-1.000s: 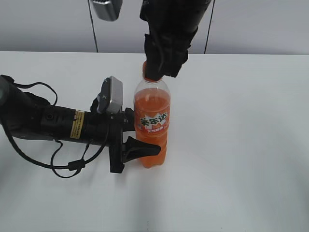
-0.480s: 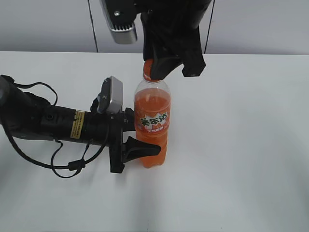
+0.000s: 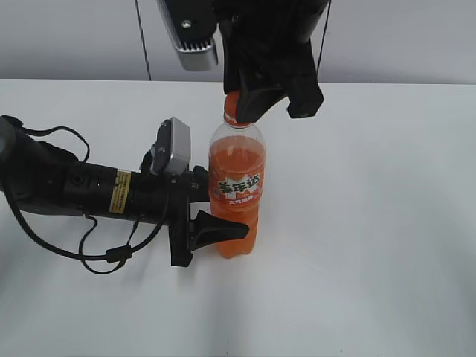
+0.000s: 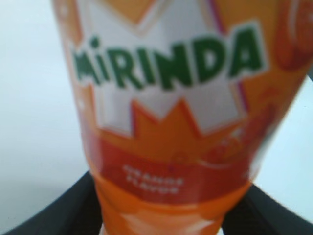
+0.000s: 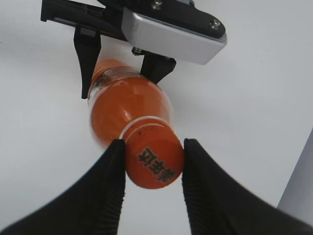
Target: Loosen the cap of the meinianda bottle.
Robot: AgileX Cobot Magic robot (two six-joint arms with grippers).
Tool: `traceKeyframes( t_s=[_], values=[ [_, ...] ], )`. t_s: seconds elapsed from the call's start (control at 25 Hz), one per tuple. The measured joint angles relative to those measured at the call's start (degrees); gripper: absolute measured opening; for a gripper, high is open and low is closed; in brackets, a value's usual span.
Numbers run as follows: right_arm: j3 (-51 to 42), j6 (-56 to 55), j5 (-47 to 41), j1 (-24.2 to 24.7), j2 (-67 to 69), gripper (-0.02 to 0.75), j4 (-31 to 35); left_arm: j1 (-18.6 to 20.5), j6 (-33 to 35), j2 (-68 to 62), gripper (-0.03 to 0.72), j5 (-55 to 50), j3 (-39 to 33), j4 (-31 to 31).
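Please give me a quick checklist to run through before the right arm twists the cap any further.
1. Left pincer clamped on the bottle low on its body: ok.
2. Bottle upright on the table: ok.
3. Right pincer with a finger against each side of the cap: ok.
4. Cap centred between the fingers: ok.
5. Cap already loosened: cannot tell.
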State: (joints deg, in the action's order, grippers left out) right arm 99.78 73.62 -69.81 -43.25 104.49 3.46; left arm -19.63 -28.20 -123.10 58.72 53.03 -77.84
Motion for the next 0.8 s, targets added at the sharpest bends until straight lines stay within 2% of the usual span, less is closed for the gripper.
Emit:
traceKeyframes(
  t_s=[0.48,0.56,0.68,0.8],
  values=[
    [0.0,0.1,-0.1,0.0,0.0,0.283,-0.1,-0.1,0.0,0.1,0.410,-0.2,0.0,0.0],
    [0.0,0.2,0.0,0.0,-0.1,0.319,-0.2,-0.1,-0.1,0.1,0.410,-0.3,0.0,0.1],
    [0.0,0.3,0.0,0.0,-0.5,0.414,-0.5,-0.1,-0.1,0.1,0.410,-0.3,0.0,0.1],
    [0.0,0.3,0.0,0.0,-0.5,0.452,-0.6,-0.1,-0.1,0.1,0.410,-0.3,0.0,0.1]
  ],
)
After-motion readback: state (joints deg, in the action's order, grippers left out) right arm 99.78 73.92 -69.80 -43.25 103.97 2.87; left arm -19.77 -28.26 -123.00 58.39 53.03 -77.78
